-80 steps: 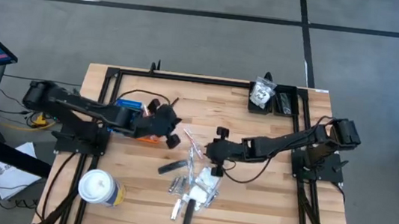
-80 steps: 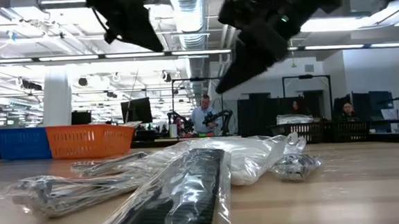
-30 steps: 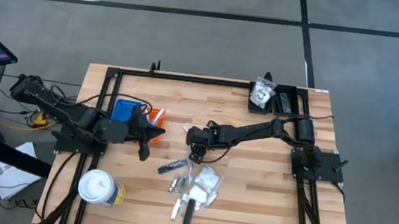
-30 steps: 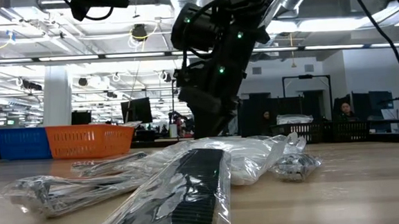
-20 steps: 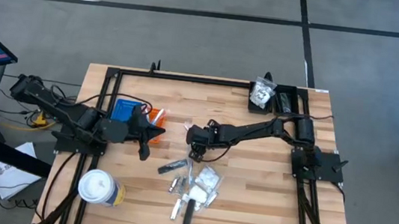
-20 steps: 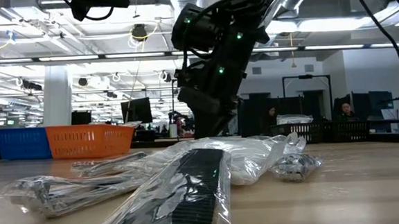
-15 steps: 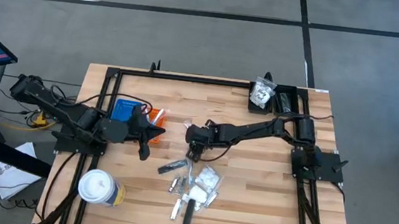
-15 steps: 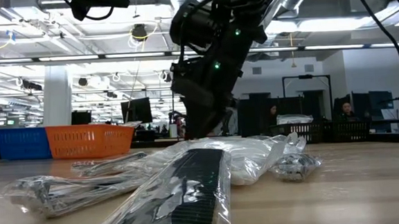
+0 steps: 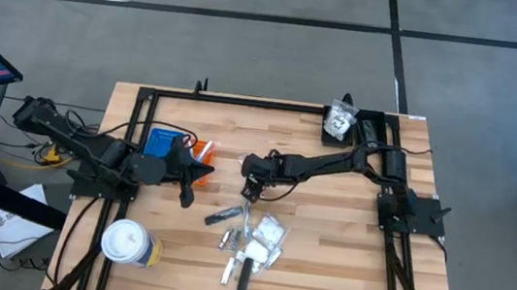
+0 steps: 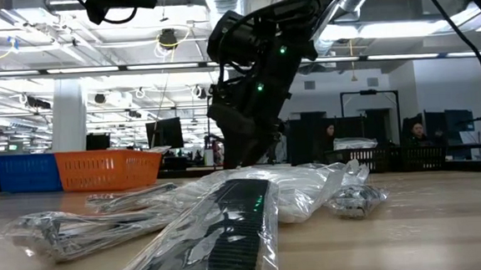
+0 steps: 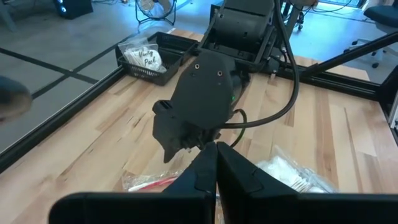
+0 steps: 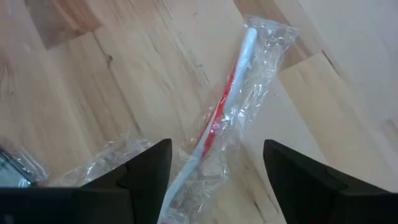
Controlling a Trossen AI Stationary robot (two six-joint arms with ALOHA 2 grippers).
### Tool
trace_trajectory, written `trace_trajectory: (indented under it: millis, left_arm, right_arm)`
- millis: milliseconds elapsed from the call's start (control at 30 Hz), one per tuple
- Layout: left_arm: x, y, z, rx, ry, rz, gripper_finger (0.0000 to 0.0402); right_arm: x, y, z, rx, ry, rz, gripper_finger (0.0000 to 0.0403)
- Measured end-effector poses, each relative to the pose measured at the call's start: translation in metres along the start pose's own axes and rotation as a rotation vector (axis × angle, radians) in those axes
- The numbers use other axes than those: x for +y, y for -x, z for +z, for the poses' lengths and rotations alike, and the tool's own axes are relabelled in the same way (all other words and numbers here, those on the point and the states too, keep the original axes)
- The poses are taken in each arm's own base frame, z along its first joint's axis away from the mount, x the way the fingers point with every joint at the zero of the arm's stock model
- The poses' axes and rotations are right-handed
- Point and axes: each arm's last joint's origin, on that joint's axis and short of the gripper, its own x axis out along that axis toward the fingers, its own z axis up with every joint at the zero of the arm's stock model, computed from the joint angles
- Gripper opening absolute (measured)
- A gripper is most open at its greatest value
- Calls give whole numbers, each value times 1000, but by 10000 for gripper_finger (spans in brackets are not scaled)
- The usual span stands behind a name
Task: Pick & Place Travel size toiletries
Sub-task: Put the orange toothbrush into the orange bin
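The travel size toiletries (image 9: 253, 237) lie in a loose pile at the table's middle: clear packets with white contents (image 10: 311, 189), a dark comb-like stick in a clear wrapper (image 10: 229, 228), and a dark grey stick (image 9: 221, 216). At the far end of the pile, a red and white toothbrush in a clear wrapper (image 12: 236, 106) lies flat on the wood. My right gripper (image 12: 217, 180) points steeply down over it, open, with one finger on each side of the wrapper's near end. My left gripper (image 9: 186, 197) hangs shut above the table's left part, beside the trays.
A blue tray (image 9: 166, 139) and an orange tray (image 9: 201, 148) stand left of the pile. A big white lidded cup (image 9: 126, 242) sits at the near left. A black bin (image 9: 353, 127) holding packets is at the far right. People sit in the room behind.
My right gripper has shifted a little toward the table's far edge, along the pile's far end, and has come down low over it. The toiletries lie as they did.
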Motion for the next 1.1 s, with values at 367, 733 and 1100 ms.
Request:
trace_trajectory:
  millis: [367,733,1100]
  left_arm:
    - [0,0,0,-3,2,-1,0]
    - [0,0,1,-7,5,-3,0]
    - [0,0,1,-7,-1,-2,0]
  right_arm:
    - [3,-6,-2,12,-12,32,219]
    - [4,-28,-12,61,-20,6,187]
    - [6,-11,-9,23,54,-23,22]
